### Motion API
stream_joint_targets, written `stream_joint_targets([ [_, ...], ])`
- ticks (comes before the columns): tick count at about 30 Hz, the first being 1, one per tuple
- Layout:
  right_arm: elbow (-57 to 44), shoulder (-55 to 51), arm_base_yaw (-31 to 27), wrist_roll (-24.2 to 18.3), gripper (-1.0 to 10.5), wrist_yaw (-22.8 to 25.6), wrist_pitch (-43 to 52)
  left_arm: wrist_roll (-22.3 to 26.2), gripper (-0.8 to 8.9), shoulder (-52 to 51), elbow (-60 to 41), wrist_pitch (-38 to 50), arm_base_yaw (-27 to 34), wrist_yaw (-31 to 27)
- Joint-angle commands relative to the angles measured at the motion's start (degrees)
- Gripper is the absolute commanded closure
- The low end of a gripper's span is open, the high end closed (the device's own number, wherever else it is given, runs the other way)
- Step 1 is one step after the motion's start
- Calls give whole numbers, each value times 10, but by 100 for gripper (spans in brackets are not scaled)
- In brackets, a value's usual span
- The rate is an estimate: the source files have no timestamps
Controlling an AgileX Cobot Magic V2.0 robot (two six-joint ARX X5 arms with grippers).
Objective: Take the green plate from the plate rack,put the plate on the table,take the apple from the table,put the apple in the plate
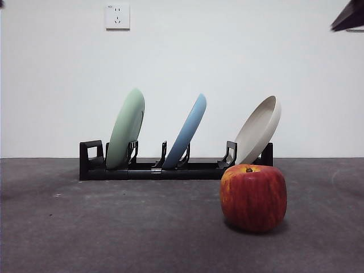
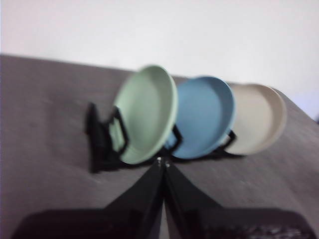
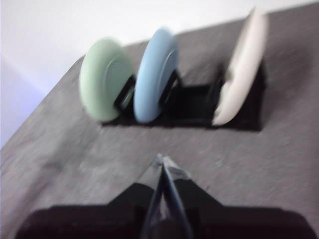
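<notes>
My left end effector (image 2: 163,167) hangs closed and empty above the tabletop (image 1: 114,227), its tips aimed at the foot of the green plate (image 2: 147,114), and my right end effector (image 3: 162,164) is likewise closed and holds nothing. The green plate leans in the leftmost slot of the plate rack (image 1: 170,169), left of centre in the front frame beside the blue plate (image 1: 186,132) and cream plate (image 1: 259,129), while the apple (image 1: 253,197) sits lower right. The first step looks unstarted; next I must open and close on the green plate's rim.
</notes>
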Motion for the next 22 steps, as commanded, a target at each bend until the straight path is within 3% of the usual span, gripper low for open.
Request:
stream_joint_targets([
  [1, 3, 23, 1, -11, 908, -30, 2, 13, 795, 56, 25, -1, -1, 28],
  [5, 3, 37, 2, -11, 674, -29, 2, 11, 556, 129, 68, -1, -13, 27],
  [17, 4, 37, 2, -11, 663, -28, 3, 21, 557, 374, 339, -33, -97, 22],
  [22, 4, 37, 2, -10, 663, -28, 3, 45, 557, 484, 472, -100, -140, -23],
])
